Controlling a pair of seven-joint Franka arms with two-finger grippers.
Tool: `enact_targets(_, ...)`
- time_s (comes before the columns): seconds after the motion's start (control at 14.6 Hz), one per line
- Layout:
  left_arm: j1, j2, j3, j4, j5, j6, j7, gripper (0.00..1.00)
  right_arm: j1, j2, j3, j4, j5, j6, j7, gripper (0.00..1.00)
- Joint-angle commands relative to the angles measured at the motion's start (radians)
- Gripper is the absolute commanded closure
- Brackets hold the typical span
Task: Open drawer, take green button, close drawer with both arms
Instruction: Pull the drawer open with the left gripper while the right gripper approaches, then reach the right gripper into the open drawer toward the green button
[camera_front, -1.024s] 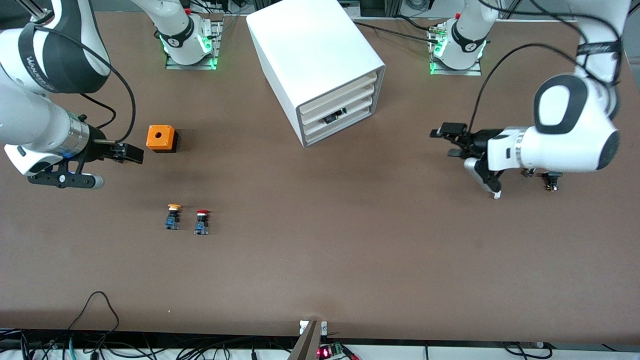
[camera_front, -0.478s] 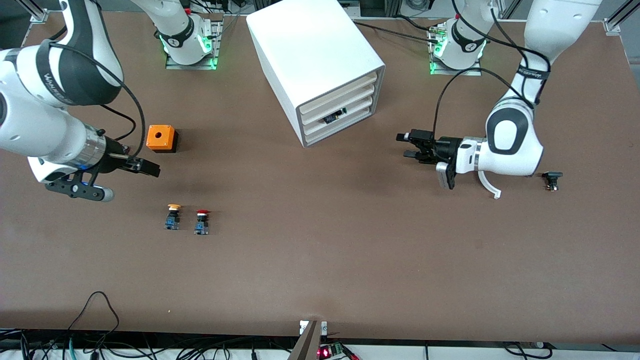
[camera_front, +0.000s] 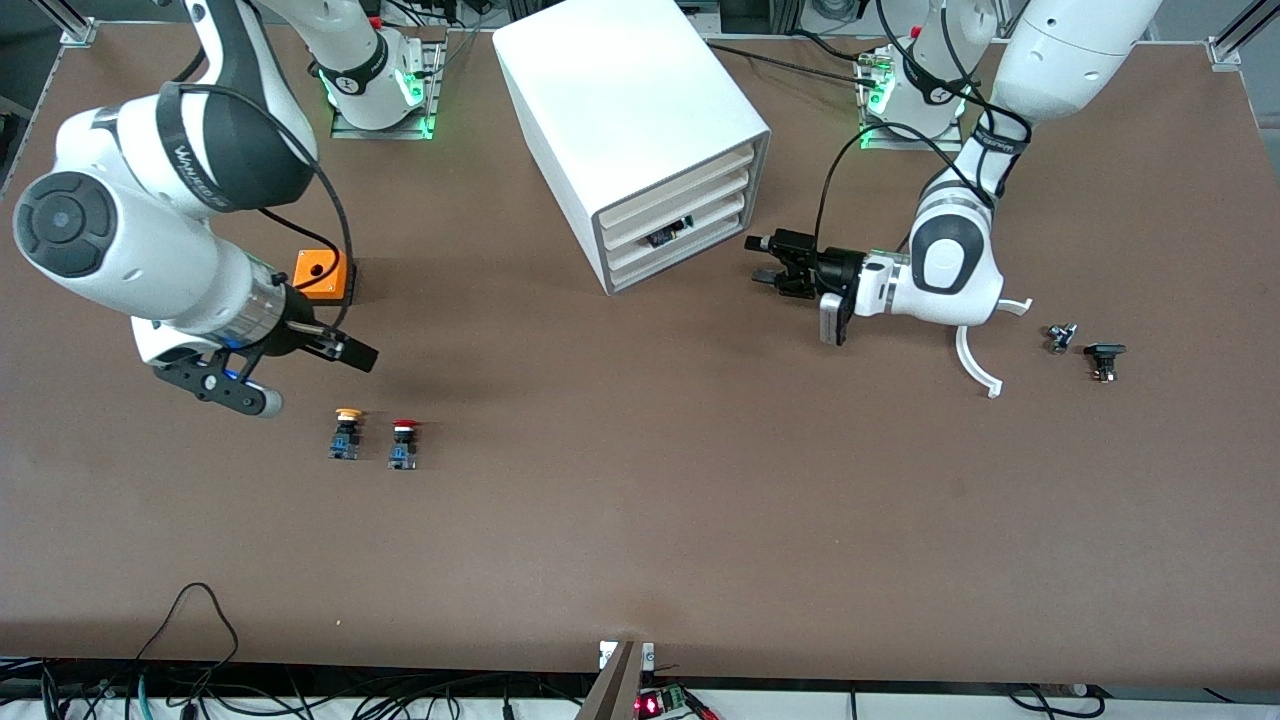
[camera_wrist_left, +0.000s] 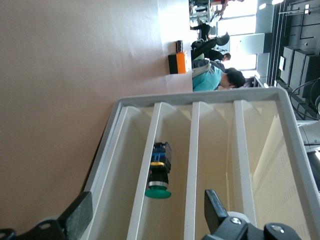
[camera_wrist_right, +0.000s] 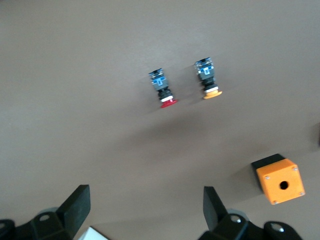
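The white cabinet (camera_front: 630, 100) stands at the table's middle, near the bases, with four cream drawers, all pushed in. The green-capped button (camera_wrist_left: 159, 172) lies in the drawer (camera_front: 720, 215) second from the bottom and shows as a dark spot in the front view (camera_front: 668, 234). My left gripper (camera_front: 757, 260) is open and empty, level with the cabinet's front and a short way from it. In the left wrist view its fingers (camera_wrist_left: 77, 215) frame the drawer fronts (camera_wrist_left: 175, 135). My right gripper (camera_front: 360, 352) is open and empty over bare table near the orange box (camera_front: 322, 275).
A yellow-capped button (camera_front: 346, 432) and a red-capped button (camera_front: 403, 443) stand side by side, nearer the front camera than the right gripper. A white curved piece (camera_front: 975, 365) and two small black parts (camera_front: 1103, 358) lie toward the left arm's end.
My left gripper has moved toward the cabinet's front, uncovering the small parts and curved piece. My right gripper has moved toward the table's middle, past the orange box. Both stay open.
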Motion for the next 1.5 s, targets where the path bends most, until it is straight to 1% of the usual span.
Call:
enact_targets(0.0, 0.005, 0.001, -0.023, -0.028, -0.027, -0.019, 0.05, 0.18, 0.034, 0.053, -0.003, 0.077, 0.008, -0.009, 0.116, 0.0)
enact_targets(0.07, 0.004, 0.018, -0.027, -0.03, -0.027, -0.021, 0.069, 0.21, 0.041, 0.053, -0.003, 0.08, 0.01, -0.007, 0.164, 0.0)
enact_targets(0.2, 0.005, 0.067, -0.034, -0.03, -0.027, -0.027, 0.125, 0.21, 0.053, 0.062, -0.003, 0.087, 0.01, -0.007, 0.23, 0.01)
enact_targets(0.34, 0.007, 0.102, -0.034, -0.03, -0.029, -0.028, 0.181, 0.24, 0.074, 0.075, -0.003, 0.095, 0.01, -0.006, 0.28, 0.0)
enact_targets(0.41, 0.009, 0.108, -0.035, -0.03, -0.029, -0.033, 0.193, 0.29, 0.083, 0.085, -0.003, 0.101, 0.01, 0.006, 0.303, 0.01)
enact_targets(0.48, 0.009, 0.119, -0.035, -0.03, -0.029, -0.039, 0.199, 0.31, 0.088, 0.088, -0.003, 0.104, 0.01, 0.022, 0.325, 0.01)
enact_targets(0.68, 0.015, 0.142, -0.061, -0.033, -0.038, -0.056, 0.202, 0.32, 0.103, 0.113, -0.003, 0.138, 0.04, 0.033, 0.394, 0.01)
enact_targets(0.89, 0.013, 0.153, -0.069, -0.051, -0.064, -0.058, 0.221, 0.32, 0.126, 0.148, -0.003, 0.185, 0.046, 0.034, 0.469, 0.0)
enact_targets(0.96, 0.006, 0.157, -0.069, -0.051, -0.066, -0.062, 0.235, 0.38, 0.133, 0.159, -0.003, 0.199, 0.046, 0.036, 0.495, 0.0)
enact_targets(1.02, 0.002, 0.166, -0.07, -0.051, -0.072, -0.065, 0.25, 0.4, 0.142, 0.176, -0.003, 0.222, 0.046, 0.036, 0.517, 0.01)
enact_targets(1.16, 0.01, 0.179, -0.098, -0.051, -0.086, -0.065, 0.256, 0.42, 0.156, 0.199, -0.003, 0.258, 0.046, 0.036, 0.552, 0.0)
enact_targets(1.23, 0.002, 0.186, -0.1, -0.051, -0.087, -0.065, 0.262, 0.47, 0.159, 0.207, -0.003, 0.268, 0.046, 0.04, 0.572, 0.01)
enact_targets(1.37, 0.004, 0.197, -0.119, -0.065, -0.098, -0.064, 0.264, 0.47, 0.163, 0.21, -0.003, 0.268, 0.046, 0.083, 0.61, 0.0)
enact_targets(1.43, 0.004, 0.197, -0.119, -0.065, -0.098, -0.064, 0.271, 0.56, 0.166, 0.21, -0.003, 0.267, 0.054, 0.105, 0.624, 0.0)
